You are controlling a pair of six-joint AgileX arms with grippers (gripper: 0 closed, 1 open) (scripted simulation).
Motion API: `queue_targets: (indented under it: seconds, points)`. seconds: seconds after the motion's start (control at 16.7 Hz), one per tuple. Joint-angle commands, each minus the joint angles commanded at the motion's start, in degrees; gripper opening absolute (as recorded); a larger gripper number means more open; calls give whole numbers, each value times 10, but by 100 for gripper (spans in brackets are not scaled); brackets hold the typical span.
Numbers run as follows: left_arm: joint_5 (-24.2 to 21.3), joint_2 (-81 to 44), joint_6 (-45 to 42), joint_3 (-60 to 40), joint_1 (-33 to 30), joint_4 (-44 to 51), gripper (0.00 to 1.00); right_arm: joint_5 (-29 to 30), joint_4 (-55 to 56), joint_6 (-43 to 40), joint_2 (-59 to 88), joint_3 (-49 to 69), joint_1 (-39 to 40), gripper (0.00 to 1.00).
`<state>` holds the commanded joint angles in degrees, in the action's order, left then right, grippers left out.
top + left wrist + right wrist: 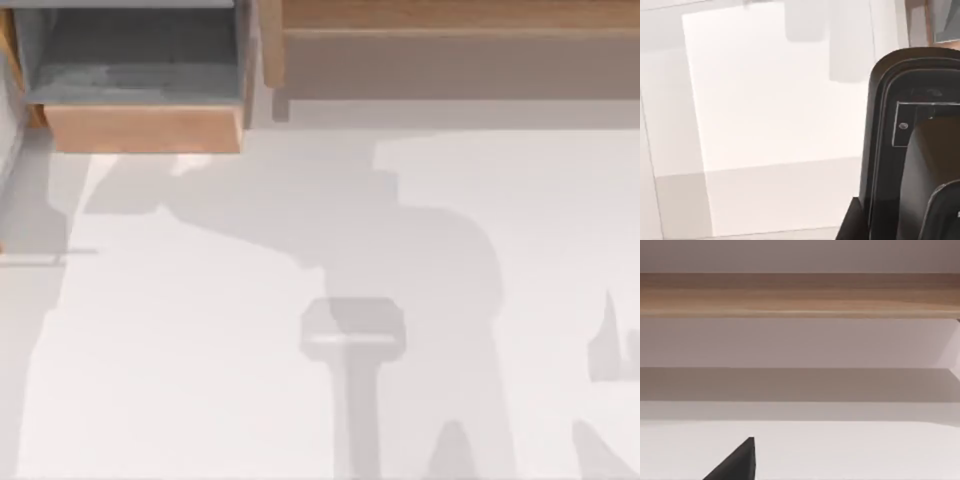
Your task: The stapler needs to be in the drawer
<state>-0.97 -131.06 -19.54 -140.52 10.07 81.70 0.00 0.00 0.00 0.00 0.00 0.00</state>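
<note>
The drawer (145, 128) stands pulled open at the table's far left in the top view. Its grey inner floor is bare and its light tan front panel faces the table's middle. The stapler is in view. Its large black rounded body at my left gripper (912, 150) looms close in the left wrist view, above the white table. A black tip of my right gripper (737, 464) pokes in at the edge of the right wrist view, facing the long wooden unit across a stretch of table.
The long brown wooden unit (450, 20) runs along the far edge to the right of the drawer, and the right wrist view shows it as a band (800, 292). The white table (200, 350) carries grey shadows of the arms.
</note>
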Motion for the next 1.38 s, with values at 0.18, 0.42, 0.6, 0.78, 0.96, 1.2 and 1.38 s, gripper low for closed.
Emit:
queue_targets:
  seconds: [0.18, 0.42, 0.6, 0.78, 0.96, 1.2, 1.38]
  points:
    - [4, -88, -3, -32, 69, 1, 0, 0, 0, 0, 0, 0, 0, 100]
    - [4, -186, -5, -59, 90, 7, 0, 0, 0, 0, 0, 0, 0, 100]
    - [8, -209, -7, -62, 88, 28, 0, 0, 0, 0, 0, 0, 0, 100]
    - [8, -210, -7, -62, 88, 28, 0, 0, 0, 0, 0, 0, 0, 100]
    - [8, -209, -8, -55, 88, 22, 0, 0, 0, 0, 0, 0, 0, 100]
    - [8, -205, -7, -39, 88, 9, 0, 0, 0, 0, 0, 0, 0, 100]
    - [8, -203, -7, -26, 88, -1, 0, 0, 0, 0, 0, 0, 0, 100]
